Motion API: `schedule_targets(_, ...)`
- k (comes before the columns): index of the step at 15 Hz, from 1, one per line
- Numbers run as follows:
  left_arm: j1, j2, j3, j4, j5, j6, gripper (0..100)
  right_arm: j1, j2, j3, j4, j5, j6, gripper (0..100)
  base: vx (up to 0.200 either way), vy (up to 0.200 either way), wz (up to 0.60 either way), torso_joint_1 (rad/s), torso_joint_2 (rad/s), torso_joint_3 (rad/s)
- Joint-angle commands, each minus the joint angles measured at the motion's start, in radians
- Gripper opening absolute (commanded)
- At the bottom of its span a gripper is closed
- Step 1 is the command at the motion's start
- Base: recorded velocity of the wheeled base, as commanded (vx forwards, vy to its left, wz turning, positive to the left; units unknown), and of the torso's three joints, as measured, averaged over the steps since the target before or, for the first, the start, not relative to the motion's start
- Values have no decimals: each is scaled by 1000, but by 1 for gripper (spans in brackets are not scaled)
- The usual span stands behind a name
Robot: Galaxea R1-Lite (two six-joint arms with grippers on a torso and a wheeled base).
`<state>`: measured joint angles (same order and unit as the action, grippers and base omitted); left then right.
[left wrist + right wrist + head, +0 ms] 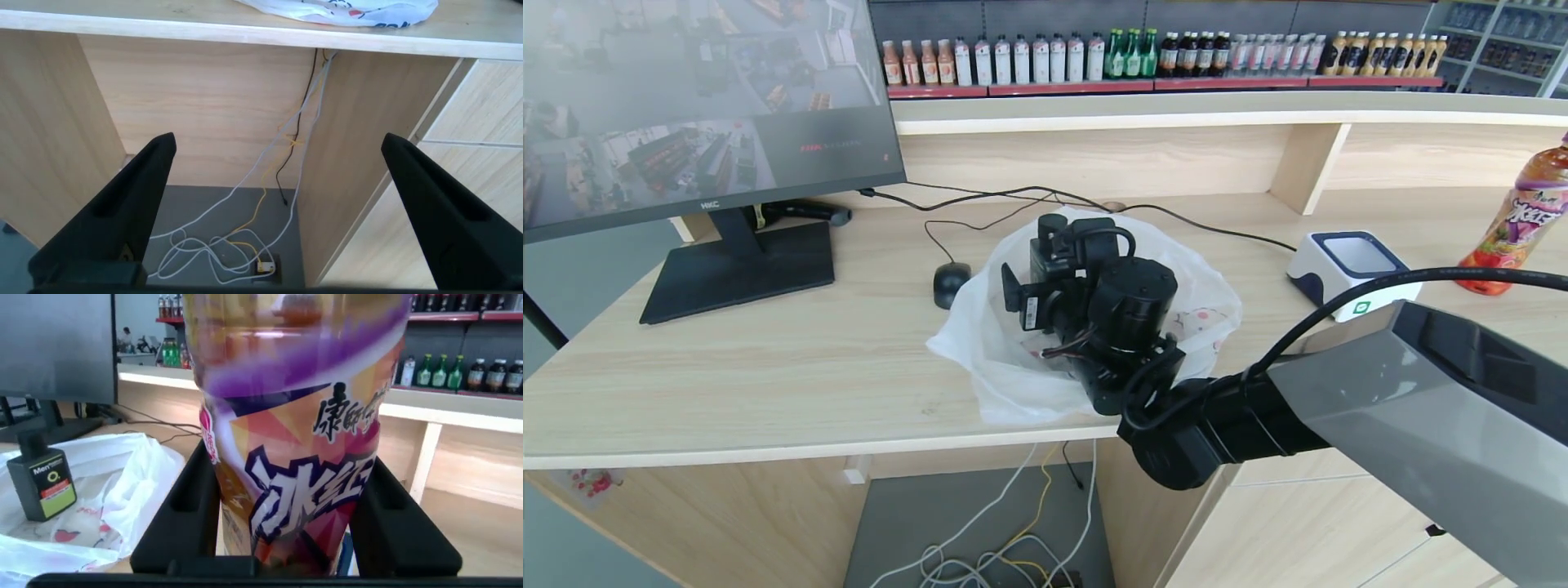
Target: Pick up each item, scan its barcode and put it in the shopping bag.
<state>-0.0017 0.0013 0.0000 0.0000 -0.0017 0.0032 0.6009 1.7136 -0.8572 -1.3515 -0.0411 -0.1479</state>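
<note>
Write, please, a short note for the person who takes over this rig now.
Left tool: open, empty, low in front of the counter.
Right tool: shut on a tea bottle, right of the shopping bag.
Small black bottle sits among the bag's folds.
The only tea bottle is beside the scanner.
To do: scan and bag the held bottle.

- Tabletop (768,359) is showing matt, pale wood grain.
- Shopping bag (1013,392) is lying as thin, crinkled, translucent plastic.
- Bottle (302,457) is wearing a glossy printed plastic label.
</note>
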Motion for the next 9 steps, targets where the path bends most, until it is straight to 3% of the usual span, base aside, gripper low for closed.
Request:
schedule_targets(1,0,0,0,0,0,0,100,-33,146,-128,-5,29,-29,0,0,0,0,0,0,0)
schedule_targets(4,0,0,0,0,0,0,100,-76,222,-235,-6,132,-84,0,0,0,0,0,0,0)
schedule_targets(8,0,0,0,0,0,0,100,-128,281,-304,-9,175,-173,0,0,0,0,0,0,0)
schedule_targets(9,0,0,0,0,0,0,100,-170,285,-313,-15,253,-236,0,0,0,0,0,0,0)
